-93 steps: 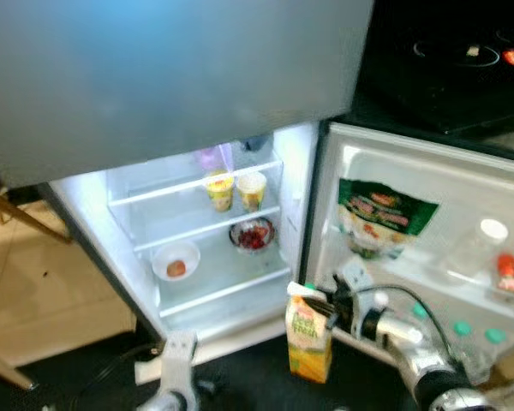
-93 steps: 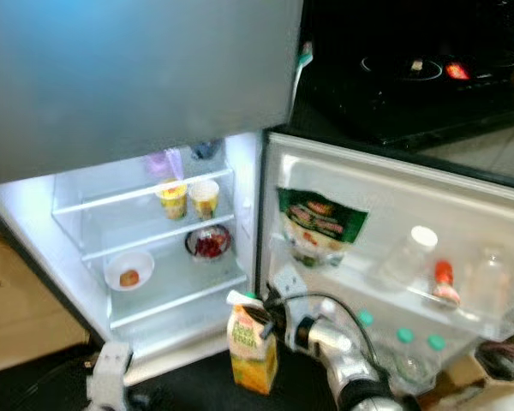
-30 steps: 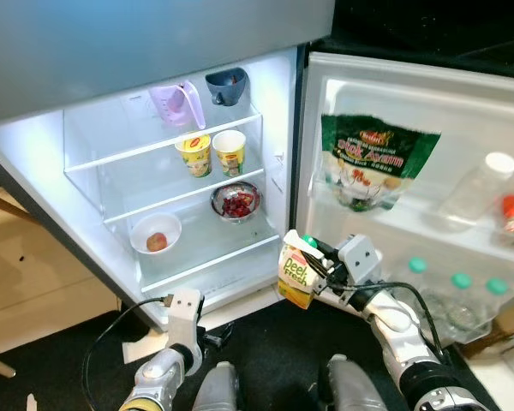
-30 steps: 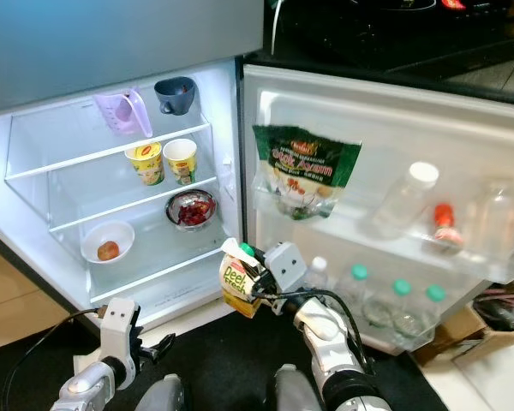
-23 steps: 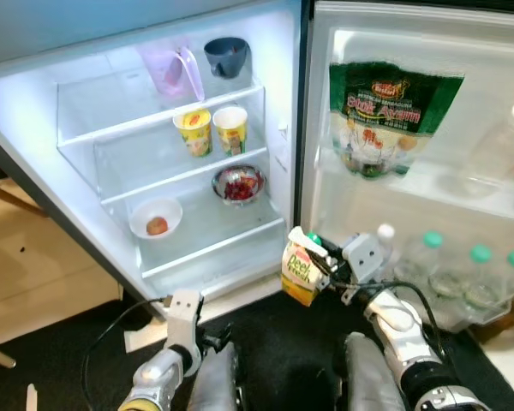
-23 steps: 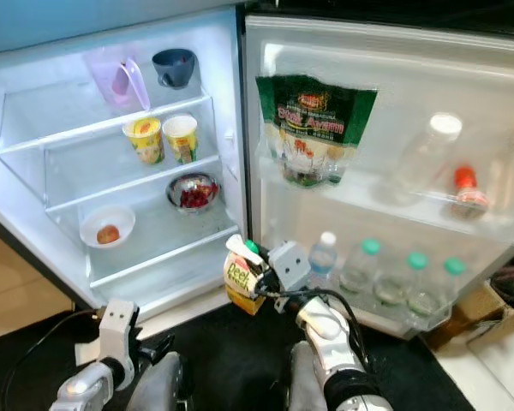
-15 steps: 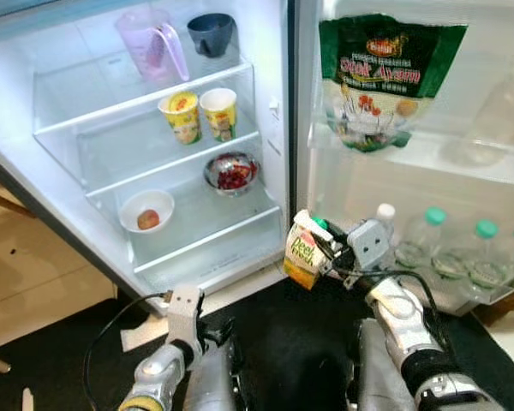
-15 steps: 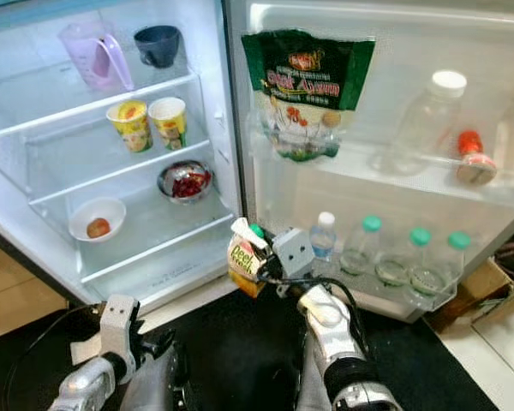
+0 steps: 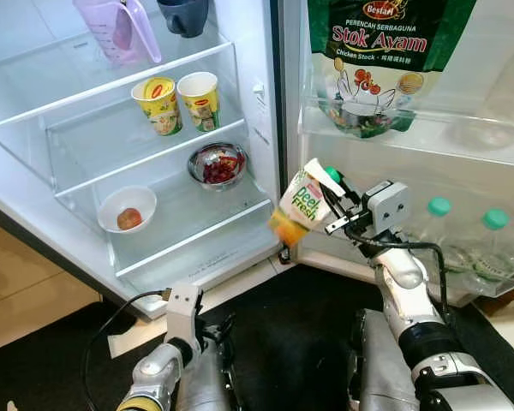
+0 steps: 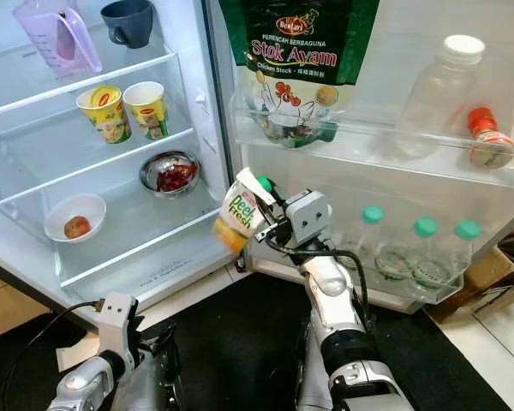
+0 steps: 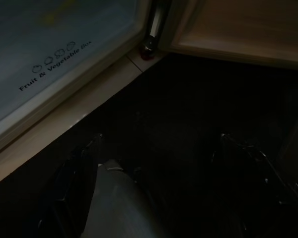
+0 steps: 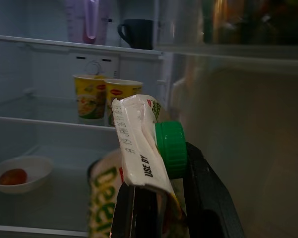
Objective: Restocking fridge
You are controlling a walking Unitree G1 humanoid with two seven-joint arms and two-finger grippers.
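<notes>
— Looking at the open fridge (image 9: 34,184), where is the juice carton (image 9: 298,211)?

— Near the centre of the head view, held in the air in front of the gap between the lit shelves and the open door (image 9: 497,103). It tilts, with its green cap (image 12: 170,148) toward 2 o'clock.

— And what holds it?

— The right gripper (image 9: 336,205), at 3 o'clock of the carton; its black fingers (image 12: 206,196) are clenched on the carton's top, on either side just below the cap.

— The other arm?

— The left gripper (image 11: 154,198) hangs low at 7 o'clock, over the dark floor by the fridge's base. Its fingers stand apart, grasping nothing.

— What sits inside?

— At 10 o'clock of the carton, a steel bowl of red fruit (image 9: 218,164). Above that, two noodle cups (image 9: 178,103) side by side. At 9 o'clock, a white bowl (image 9: 126,209) with one round fruit. On the top shelf, at 11 o'clock, a pink jug (image 9: 117,30) and a dark mug (image 9: 185,15).

— And the door?

— A green Stok Ayam bag (image 9: 379,51) at 1 o'clock, and green-capped bottles (image 10: 415,253) in the lower rack at 3 o'clock.
</notes>
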